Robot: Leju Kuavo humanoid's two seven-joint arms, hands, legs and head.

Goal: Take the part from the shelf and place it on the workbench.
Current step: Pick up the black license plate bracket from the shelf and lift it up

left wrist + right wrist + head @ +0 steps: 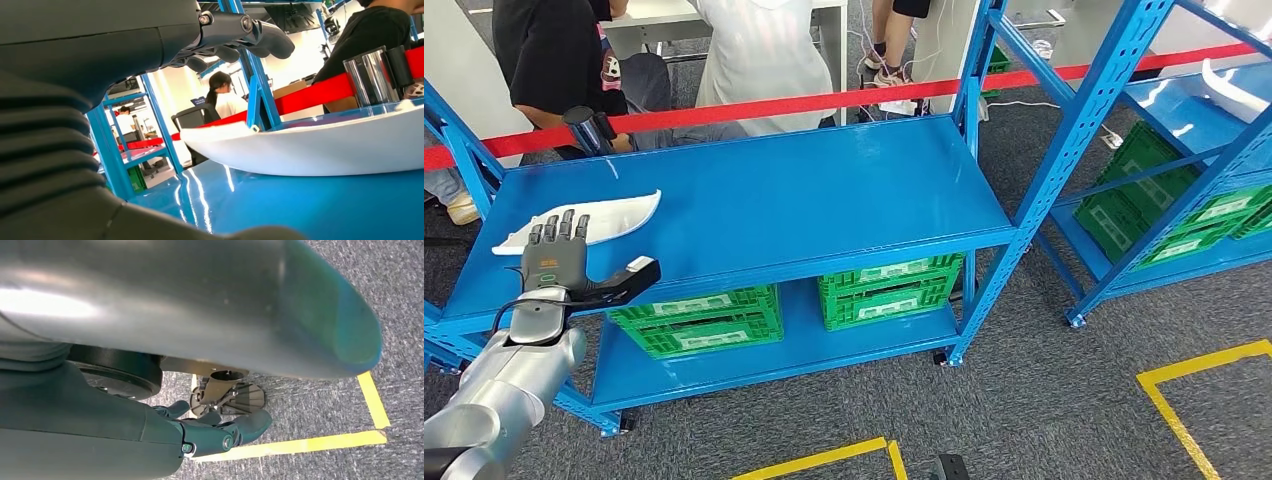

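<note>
A long white curved part (614, 215) lies on the left end of the blue rack's top board (804, 200). My left hand (559, 262) hovers at the part's near edge, fingers spread over it and thumb stuck out to the right, holding nothing. In the left wrist view the part (310, 150) rests on the glossy blue board just beyond my fingers (235, 35), with a gap between them. My right hand (220, 432) hangs by my side over the grey floor, its fingers loosely extended and empty.
Green crates (699, 318) (889, 288) fill the rack's lower board. A second blue rack (1144, 190) at the right holds more green crates and another white part (1229, 88). Red barrier tape (824, 100) and people stand behind. Yellow lines (1194, 400) mark the floor.
</note>
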